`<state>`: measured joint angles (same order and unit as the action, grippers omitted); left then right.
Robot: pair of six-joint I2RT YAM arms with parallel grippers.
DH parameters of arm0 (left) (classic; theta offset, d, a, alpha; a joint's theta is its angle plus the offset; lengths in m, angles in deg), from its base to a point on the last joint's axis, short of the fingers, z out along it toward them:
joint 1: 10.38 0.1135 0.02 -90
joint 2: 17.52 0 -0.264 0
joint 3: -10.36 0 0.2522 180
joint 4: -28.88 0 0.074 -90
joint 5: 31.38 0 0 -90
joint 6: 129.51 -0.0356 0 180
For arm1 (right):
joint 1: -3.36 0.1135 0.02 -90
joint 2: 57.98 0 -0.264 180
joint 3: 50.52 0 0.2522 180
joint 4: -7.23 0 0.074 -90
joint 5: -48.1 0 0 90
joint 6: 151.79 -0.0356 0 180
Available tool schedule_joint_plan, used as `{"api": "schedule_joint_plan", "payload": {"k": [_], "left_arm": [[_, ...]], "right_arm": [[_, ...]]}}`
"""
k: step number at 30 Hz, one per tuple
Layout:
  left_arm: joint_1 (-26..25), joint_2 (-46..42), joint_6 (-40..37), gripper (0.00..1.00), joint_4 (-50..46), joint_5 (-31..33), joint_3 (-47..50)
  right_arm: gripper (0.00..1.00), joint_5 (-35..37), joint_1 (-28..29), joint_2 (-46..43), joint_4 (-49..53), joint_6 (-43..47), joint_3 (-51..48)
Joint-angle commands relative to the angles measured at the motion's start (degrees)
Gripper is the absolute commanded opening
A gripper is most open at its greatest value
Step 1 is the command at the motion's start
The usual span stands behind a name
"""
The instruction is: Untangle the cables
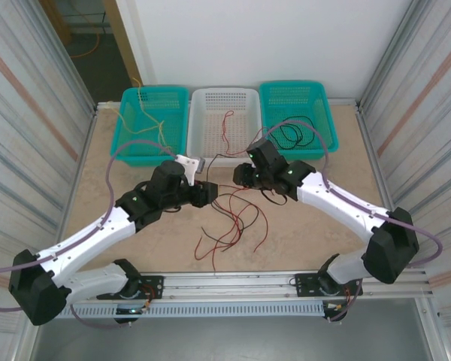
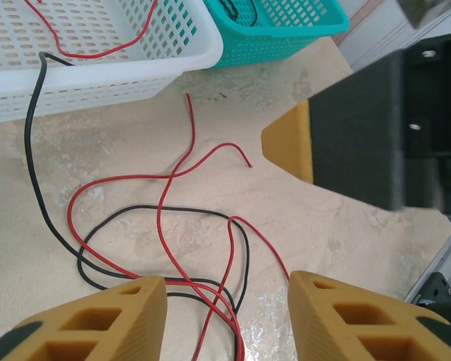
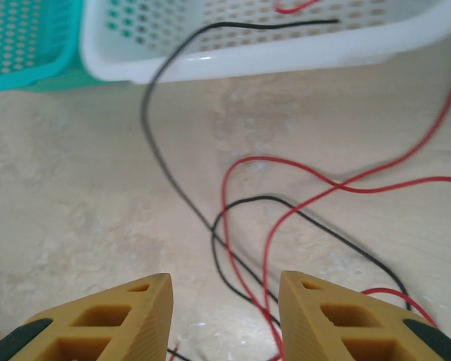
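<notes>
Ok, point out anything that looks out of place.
One black cable straddles the rim of the white basket: its end lies inside, the rest trails onto the table, looped among the red cables. Half in, half out.

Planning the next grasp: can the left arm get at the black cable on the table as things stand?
Probably yes. The left pincer hangs open right above the black cable, with nothing covering it; only thin red cables cross it there.

My top view looks down from behind. Both wrist views sit close, sharing cables (image 2: 165, 207) and white basket (image 2: 98, 86).
</notes>
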<state>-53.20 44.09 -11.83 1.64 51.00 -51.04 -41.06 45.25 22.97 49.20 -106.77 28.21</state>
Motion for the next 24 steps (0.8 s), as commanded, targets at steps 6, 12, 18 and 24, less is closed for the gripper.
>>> {"api": "schedule_joint_plan", "payload": {"k": [6,12,18,24], "left_arm": [[0.2,-1.3,-1.4,0.39,-0.8,0.3,-1.3],[2.7,-2.6,-1.1,0.48,-1.3,1.6,0.6],[8.7,4.3,1.6,0.39,-0.5,-0.3,0.0],[8.6,5.6,1.5,0.34,0.3,-1.5,-1.0]], "right_arm": [[0.39,-3.3,-1.9,9.3,-0.8,-4.4,-2.3],[0.37,-4.3,0.1,17.8,-2.6,-3.8,1.0],[0.37,-5.8,1.2,23.1,-4.1,-3.8,3.3],[0.27,-5.7,1.1,25.6,-4.3,-3.5,3.6]]}}
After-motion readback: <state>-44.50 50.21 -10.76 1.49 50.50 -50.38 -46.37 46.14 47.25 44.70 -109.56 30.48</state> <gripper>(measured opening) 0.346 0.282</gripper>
